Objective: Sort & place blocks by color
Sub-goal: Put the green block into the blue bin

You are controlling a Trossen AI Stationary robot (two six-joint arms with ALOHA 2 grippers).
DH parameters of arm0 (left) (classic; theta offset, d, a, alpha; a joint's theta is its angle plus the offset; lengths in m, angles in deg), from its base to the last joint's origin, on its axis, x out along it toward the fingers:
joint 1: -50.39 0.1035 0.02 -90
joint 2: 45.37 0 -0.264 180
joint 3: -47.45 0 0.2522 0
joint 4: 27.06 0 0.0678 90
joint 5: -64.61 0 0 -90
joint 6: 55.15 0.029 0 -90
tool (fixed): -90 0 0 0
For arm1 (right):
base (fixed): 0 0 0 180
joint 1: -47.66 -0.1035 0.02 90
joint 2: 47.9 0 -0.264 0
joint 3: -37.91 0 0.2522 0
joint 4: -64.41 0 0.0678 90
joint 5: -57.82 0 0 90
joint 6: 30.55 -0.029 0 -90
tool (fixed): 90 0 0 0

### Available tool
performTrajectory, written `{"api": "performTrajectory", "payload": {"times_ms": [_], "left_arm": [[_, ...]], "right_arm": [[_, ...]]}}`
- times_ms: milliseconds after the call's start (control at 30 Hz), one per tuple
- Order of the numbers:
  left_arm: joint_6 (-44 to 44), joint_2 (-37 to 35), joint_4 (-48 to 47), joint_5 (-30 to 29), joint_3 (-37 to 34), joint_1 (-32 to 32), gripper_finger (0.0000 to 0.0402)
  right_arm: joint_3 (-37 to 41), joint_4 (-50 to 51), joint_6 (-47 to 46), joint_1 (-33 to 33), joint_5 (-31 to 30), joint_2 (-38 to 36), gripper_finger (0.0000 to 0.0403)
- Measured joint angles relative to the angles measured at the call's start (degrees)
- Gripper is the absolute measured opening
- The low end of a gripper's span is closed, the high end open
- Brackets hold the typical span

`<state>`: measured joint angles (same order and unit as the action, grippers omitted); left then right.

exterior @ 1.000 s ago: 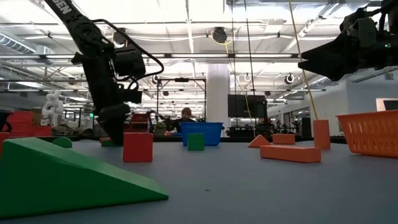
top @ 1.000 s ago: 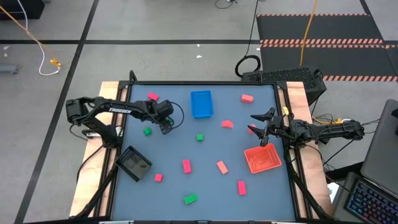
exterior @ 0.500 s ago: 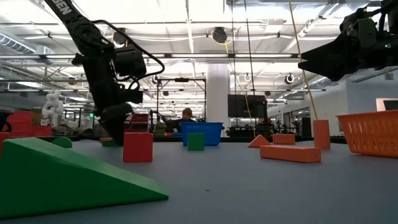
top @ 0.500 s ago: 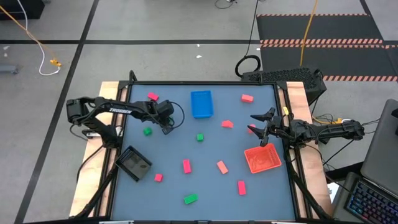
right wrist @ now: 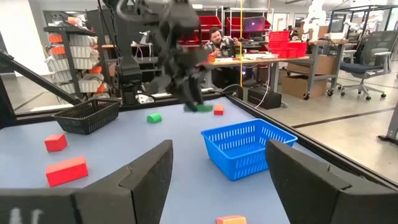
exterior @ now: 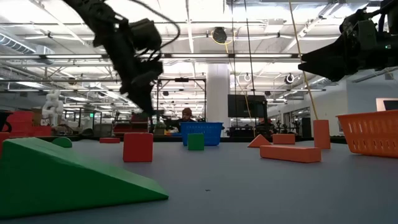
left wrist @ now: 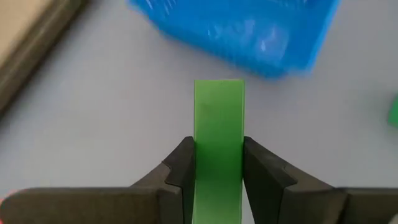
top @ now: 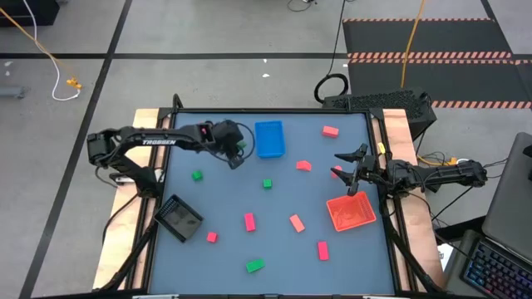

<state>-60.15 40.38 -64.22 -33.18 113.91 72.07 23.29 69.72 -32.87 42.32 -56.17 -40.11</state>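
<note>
My left gripper [top: 236, 155] hangs above the table just left of the blue tray [top: 268, 139] and is shut on a green rectangular block [left wrist: 219, 118]. The right wrist view shows that block [right wrist: 199, 107] in the air. My right gripper [top: 345, 170] is open and waits over the table's right side, beyond the red tray [top: 351, 212]. Other green blocks [top: 197, 175] [top: 267, 183] [top: 254, 266], pink ones [top: 249, 221] [top: 204, 129] and salmon ones [top: 297, 222] [top: 330, 130] lie flat and scattered on the table. My left gripper pinches the green block by its two long side faces [left wrist: 217, 163], one finger [left wrist: 179, 167] on each. The fingers slant down from above and lie along the block, whose free end [left wrist: 219, 90] sticks out past the fingertips. It is lifted clear of the table.
A black tray [top: 180, 217] sits near the table's left near corner. A salmon wedge [top: 303, 165] lies right of the blue tray. In the low view a big green wedge [exterior: 68, 171] and a red cube [exterior: 137, 147] stand close to the camera. A person sits in the room beyond.
My left gripper has risen from near the table top and moved toward the far right, toward the blue tray, now shut. The green block has come up with it and now hangs clear of the table. The right arm has kept still.
</note>
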Motion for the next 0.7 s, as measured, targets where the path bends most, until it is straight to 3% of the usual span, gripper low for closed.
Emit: {"api": "performTrajectory", "payload": {"times_ms": [367, 467, 700], "left_arm": [[1.65, -0.02, -8.95, -1.55, 10.39, -1.67, 0.0104], [1.78, -0.02, -5.65, -1.54, 11.99, -2.85, 0.0105], [3.16, 0.38, 12.47, -1.54, 12.14, -4.77, 0.0107]], "right_arm": [[0.0, 0.39, 0.0, 0.01, 0.0, 0.0, 0.0251], [0.0, 0.28, -0.04, 0.01, 0.0, 0.0, 0.0251], [0.0, 0.06, 0.06, -0.01, -0.04, 0.0, 0.0251]]}}
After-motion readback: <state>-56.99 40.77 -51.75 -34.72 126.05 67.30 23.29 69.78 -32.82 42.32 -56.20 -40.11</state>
